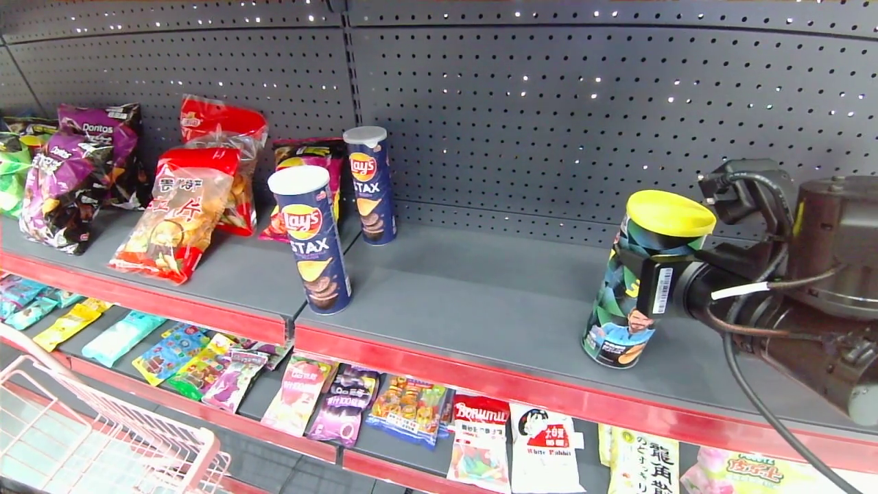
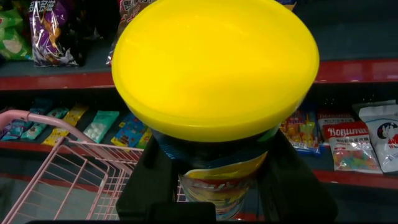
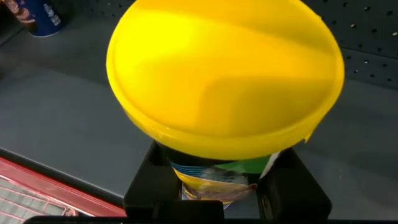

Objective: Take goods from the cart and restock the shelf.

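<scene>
So the shelf (image 1: 480, 302) has a big bare stretch on its right half, and I reckon that's why the tube is going there, with the pink cart (image 1: 203, 436) sitting below its left front corner. The right claw (image 1: 651, 274) is clamped side-on around the yellow-lidded tube (image 1: 617, 329), just under the lid. My guess is that grip leaves the base free to land flat. The tube is close to the shelf's front edge, long axis about vertical, lid up, printed face out toward the aisle. I honestly can't tell if the base is down on the shelf or a hair above it.

The left claw (image 2: 217, 186) is closed on a second tube (image 2: 214, 68) over the cart, lid toward the wrist camera, probably waiting its turn. Two blue tubes (image 1: 312, 240) stand upright nearer the middle, one at the front edge and one at the back, and the chip bags (image 1: 178, 219) lean toward the left end.
</scene>
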